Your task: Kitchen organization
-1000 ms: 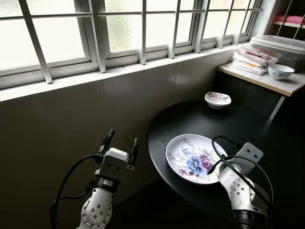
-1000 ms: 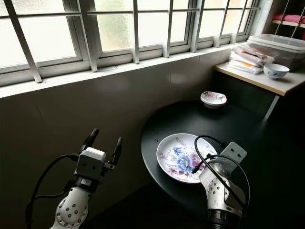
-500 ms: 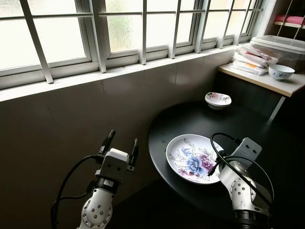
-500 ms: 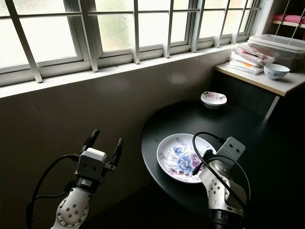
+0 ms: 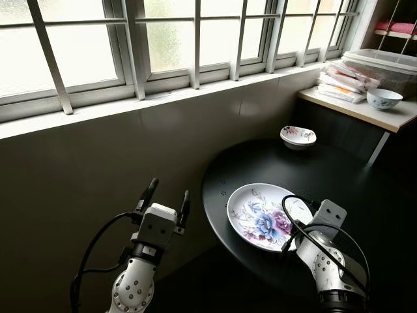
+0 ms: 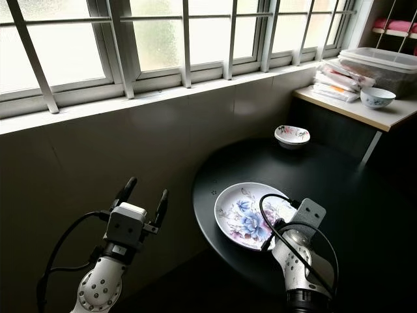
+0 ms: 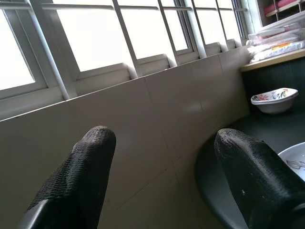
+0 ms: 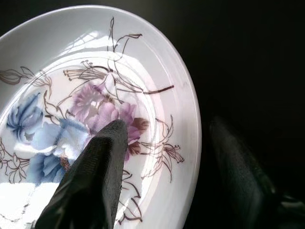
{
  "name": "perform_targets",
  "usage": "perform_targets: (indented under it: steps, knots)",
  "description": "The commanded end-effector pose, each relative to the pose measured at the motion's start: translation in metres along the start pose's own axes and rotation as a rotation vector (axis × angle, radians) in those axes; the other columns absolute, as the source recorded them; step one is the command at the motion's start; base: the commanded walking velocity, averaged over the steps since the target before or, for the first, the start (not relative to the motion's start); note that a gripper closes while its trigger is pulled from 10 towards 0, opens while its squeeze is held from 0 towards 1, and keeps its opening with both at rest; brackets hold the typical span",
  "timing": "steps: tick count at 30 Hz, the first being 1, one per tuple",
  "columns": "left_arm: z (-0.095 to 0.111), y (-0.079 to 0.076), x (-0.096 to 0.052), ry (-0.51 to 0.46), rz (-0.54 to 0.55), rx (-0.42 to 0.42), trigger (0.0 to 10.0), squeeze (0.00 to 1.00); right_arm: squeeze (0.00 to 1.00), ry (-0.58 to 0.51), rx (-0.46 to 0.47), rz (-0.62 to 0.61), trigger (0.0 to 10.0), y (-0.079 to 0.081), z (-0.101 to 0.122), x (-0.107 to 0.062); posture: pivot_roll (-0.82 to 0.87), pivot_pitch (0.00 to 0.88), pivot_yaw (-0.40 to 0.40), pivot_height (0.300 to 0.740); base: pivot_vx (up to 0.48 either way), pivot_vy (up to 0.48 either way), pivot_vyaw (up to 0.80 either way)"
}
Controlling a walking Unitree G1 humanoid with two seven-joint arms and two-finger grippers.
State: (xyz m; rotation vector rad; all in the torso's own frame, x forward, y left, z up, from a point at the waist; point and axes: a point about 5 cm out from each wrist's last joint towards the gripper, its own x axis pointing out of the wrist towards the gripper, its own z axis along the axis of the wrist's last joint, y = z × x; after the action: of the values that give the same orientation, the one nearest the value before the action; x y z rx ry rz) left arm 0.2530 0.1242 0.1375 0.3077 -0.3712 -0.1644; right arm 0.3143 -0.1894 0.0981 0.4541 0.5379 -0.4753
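A large white plate [image 5: 260, 212] with blue and purple flowers lies on the round black table [image 5: 339, 169], near its front left edge. My right gripper [image 8: 167, 126] is open at the plate's near right rim. One finger [image 8: 102, 162] is over the painted flowers and the other is over the dark tabletop. Its silver wrist [image 5: 328, 220] hides the fingers in the eye views. My left gripper [image 5: 169, 189] is open and holds nothing, raised in the air left of the table and facing the tiled wall. A small flowered bowl [image 5: 298, 136] sits at the table's far edge.
A light counter [image 5: 384, 117] at the right carries a white bowl [image 5: 383, 98], stacked packets [image 5: 344, 81] and a lidded plastic box [image 5: 384, 64]. Barred windows [image 5: 195, 39] run above the dark tiled wall [image 5: 98, 169]. Floor lies between my left arm and the table.
My right wrist first rose slightly toward the plate, then dropped lower at its near right rim. The plate, the bowl and my left arm have stayed where they were.
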Motion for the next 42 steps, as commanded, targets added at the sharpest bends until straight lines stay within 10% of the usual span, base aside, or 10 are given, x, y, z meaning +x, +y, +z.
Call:
perform_targets:
  steps: [1,22,23,42]
  knots:
    - [0.000,-0.004,0.001,-0.003,-0.016,0.000,10.0,0.00,0.00,-0.001,-0.020,-0.013,10.0,-0.004,-0.002,0.004,0.08,0.000,-0.044,0.740,0.000,0.000,0.00]
    - [0.000,-0.002,0.002,0.000,-0.017,0.006,10.0,0.00,0.00,0.089,0.044,0.016,10.0,-0.004,-0.020,0.017,0.09,0.000,-0.043,0.740,0.000,0.000,0.00]
    - [0.000,-0.003,0.002,0.000,-0.017,0.006,10.0,0.00,0.00,0.091,0.056,0.020,0.0,-0.004,-0.020,0.017,0.09,0.000,-0.044,0.740,0.000,0.000,0.00]
    - [-0.003,-0.004,0.002,0.010,-0.017,0.004,10.0,0.00,0.00,-0.027,0.019,0.075,0.0,0.007,-0.006,0.010,0.08,0.000,-0.044,0.740,0.000,0.000,0.00]
